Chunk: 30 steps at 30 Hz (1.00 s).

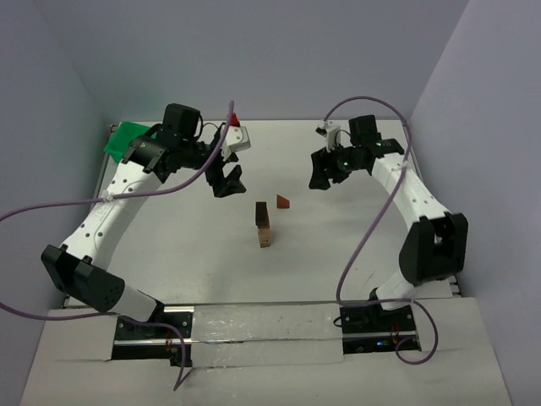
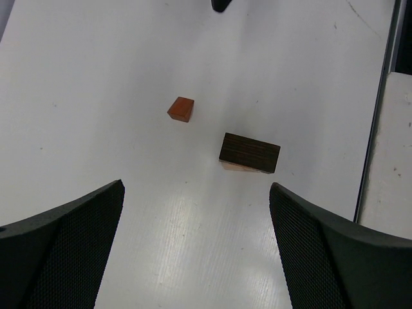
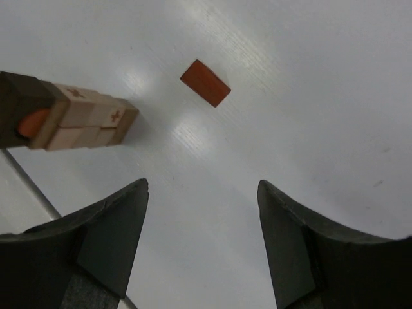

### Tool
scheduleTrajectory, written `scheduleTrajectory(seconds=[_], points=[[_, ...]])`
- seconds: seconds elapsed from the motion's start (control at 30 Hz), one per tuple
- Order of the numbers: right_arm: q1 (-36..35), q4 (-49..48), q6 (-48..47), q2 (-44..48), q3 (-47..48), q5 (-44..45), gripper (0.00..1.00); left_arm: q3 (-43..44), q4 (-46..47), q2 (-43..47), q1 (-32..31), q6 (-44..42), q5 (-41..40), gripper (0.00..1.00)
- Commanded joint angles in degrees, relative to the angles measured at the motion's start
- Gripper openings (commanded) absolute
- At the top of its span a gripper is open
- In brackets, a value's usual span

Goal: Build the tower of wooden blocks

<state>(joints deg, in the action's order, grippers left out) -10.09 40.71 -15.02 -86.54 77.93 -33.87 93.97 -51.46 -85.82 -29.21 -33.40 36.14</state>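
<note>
The tower (image 1: 264,224) stands mid-table as a narrow stack of tan wood blocks capped by a dark brown one. Just behind and to its right, a reddish-brown wedge (image 1: 282,201) lies on the table. In the left wrist view the tower's dark cap (image 2: 250,152) and the wedge (image 2: 181,109) lie ahead of the fingers. The right wrist view shows the tower (image 3: 77,119) from the side and the wedge (image 3: 205,82) beyond it. My left gripper (image 1: 226,180) (image 2: 196,187) hovers behind-left of the tower, open and empty. My right gripper (image 1: 321,173) (image 3: 201,183) hovers behind-right, open and empty.
A green bin (image 1: 127,137) sits at the table's back left corner. A small red and white piece is part of my left gripper's mount. Grey walls close in the table on three sides.
</note>
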Motion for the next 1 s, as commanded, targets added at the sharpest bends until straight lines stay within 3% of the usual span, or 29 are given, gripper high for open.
scheduleTrajectory(seconds=[0.0, 0.17, 0.43, 0.7, 0.97], points=[[0.2, 9.0, -14.8, -9.0, 6.4, -4.4, 0.73, -1.0, 1.3, 3.3, 2.7, 1.1, 9.4, 0.99], [-0.7, 11.9, -16.6, -20.0, 14.0, -1.7, 0.65, -3.1, 0.6, 4.9, 4.3, 0.1, 11.8, 0.99], [-6.1, 12.9, -14.6, -27.8, 18.9, 4.4, 0.67, -5.2, 0.8, 5.5, 5.3, -0.3, 12.4, 0.99], [-12.2, 10.6, -13.1, -31.0, 18.7, 10.9, 0.9, -5.8, 0.5, 5.4, 5.7, -1.0, 12.8, 0.99], [-14.8, 10.7, -12.4, -36.0, 23.3, 12.9, 0.97, -5.7, 0.0, 5.3, 5.8, -1.5, 13.0, 0.99]])
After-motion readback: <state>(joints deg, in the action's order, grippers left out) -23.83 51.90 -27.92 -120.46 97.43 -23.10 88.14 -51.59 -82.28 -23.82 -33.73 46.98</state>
